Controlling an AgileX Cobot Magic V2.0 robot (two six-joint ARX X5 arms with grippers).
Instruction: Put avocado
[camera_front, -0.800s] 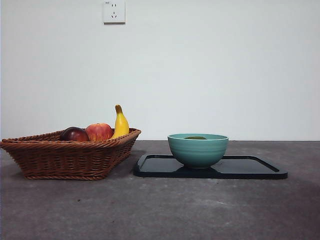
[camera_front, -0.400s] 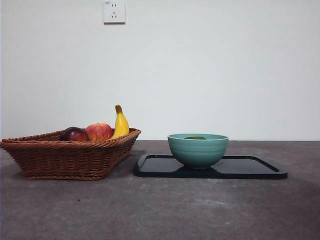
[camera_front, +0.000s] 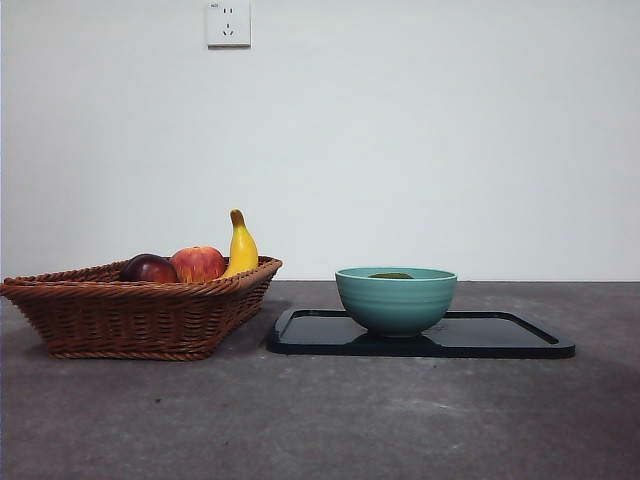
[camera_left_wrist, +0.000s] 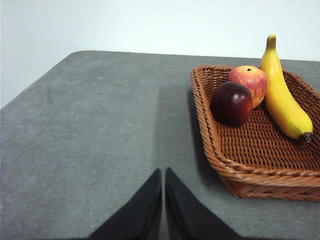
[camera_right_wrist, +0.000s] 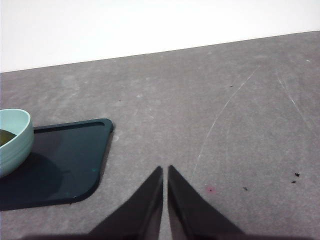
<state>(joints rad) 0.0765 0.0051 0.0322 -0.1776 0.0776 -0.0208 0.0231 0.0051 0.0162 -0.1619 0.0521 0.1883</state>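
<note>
On the black tray (camera_front: 500, 338), a teal bowl (camera_front: 396, 300) holds the avocado (camera_front: 391, 276); only its dark-green top shows above the rim. Beside the tray on the grey counter (camera_front: 320, 420) stands a wicker basket (camera_front: 130, 315) containing a dark red-purple fruit (camera_left_wrist: 231, 103), a red apple (camera_left_wrist: 248, 80) and a banana (camera_left_wrist: 282, 97). The left hand (camera_left_wrist: 163, 172) hangs near the basket, jaws pressed together, holding nothing. The right hand (camera_right_wrist: 165, 170) hangs near the tray's corner, likewise closed and empty.

A wicker basket (camera_front: 140, 310) on the grey table (camera_front: 320, 420) holds a dark plum (camera_front: 149, 268), a red apple (camera_front: 198, 263) and a banana (camera_front: 240, 246). Beside it a teal bowl (camera_front: 396, 300) stands on a black tray (camera_front: 500, 335), with the avocado (camera_front: 391, 275) just showing above its rim.
</note>
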